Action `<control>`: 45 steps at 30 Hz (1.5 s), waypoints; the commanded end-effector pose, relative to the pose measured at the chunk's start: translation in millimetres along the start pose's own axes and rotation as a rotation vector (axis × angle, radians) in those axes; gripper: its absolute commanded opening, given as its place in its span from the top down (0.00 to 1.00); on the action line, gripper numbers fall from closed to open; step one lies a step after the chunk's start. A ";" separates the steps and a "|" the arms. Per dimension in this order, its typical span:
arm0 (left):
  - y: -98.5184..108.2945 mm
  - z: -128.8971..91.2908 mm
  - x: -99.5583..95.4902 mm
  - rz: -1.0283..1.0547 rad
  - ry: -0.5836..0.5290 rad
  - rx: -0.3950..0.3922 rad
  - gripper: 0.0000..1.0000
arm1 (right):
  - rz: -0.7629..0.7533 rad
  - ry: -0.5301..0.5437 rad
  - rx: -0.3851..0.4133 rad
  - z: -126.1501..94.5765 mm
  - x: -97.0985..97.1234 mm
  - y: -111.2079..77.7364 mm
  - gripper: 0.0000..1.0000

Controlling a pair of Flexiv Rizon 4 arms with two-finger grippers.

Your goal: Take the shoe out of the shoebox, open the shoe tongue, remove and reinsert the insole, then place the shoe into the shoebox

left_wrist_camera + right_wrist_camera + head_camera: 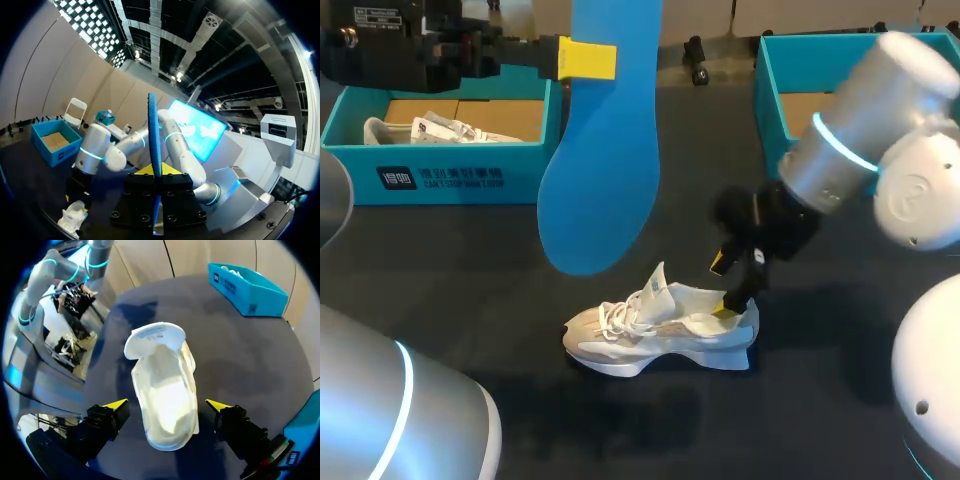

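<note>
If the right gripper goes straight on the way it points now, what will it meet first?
Probably the white shoe: the right gripper is open astride its heel end, so the shoe's inside lies directly ahead. Exact depth is unclear.

The left arm comes in from the far left, its claw clamped on a blue insole held high above the worktop. The right arm angles down from the right, its claw spread wide, yellow fingertips flanking the shoe heel.
</note>
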State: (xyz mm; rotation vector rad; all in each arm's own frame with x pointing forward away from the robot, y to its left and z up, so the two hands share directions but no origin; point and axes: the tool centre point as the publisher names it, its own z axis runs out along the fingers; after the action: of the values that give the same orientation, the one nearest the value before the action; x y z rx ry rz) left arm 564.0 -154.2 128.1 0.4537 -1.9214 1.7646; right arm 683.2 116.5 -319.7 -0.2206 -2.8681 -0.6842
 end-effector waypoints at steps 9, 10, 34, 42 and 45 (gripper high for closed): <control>-1.8 0.9 -0.2 -0.001 -0.002 -0.004 1.00 | -0.005 -0.043 0.446 9.9 21.4 1.4 0.00; -1.8 0.9 -0.2 -0.001 -0.002 -0.004 1.00 | -0.002 -0.043 0.461 10.7 22.1 0.3 0.00; -1.8 0.9 -0.2 -0.001 -0.002 -0.004 1.00 | -0.033 -0.139 0.449 3.4 24.1 -18.0 0.00; -1.8 0.9 -0.2 -0.001 -0.002 -0.004 1.00 | -0.049 -0.163 0.448 -8.0 5.0 -5.7 0.00; -1.8 0.9 -0.2 -0.001 -0.002 -0.004 1.00 | -0.058 -0.165 0.448 -7.1 -5.8 1.6 0.00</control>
State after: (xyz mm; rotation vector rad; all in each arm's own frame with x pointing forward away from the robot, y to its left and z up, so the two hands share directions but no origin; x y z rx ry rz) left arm 563.9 -154.2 128.1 0.4538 -1.9213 1.7647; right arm 682.4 108.8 -313.8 -0.1331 -3.1068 -0.0338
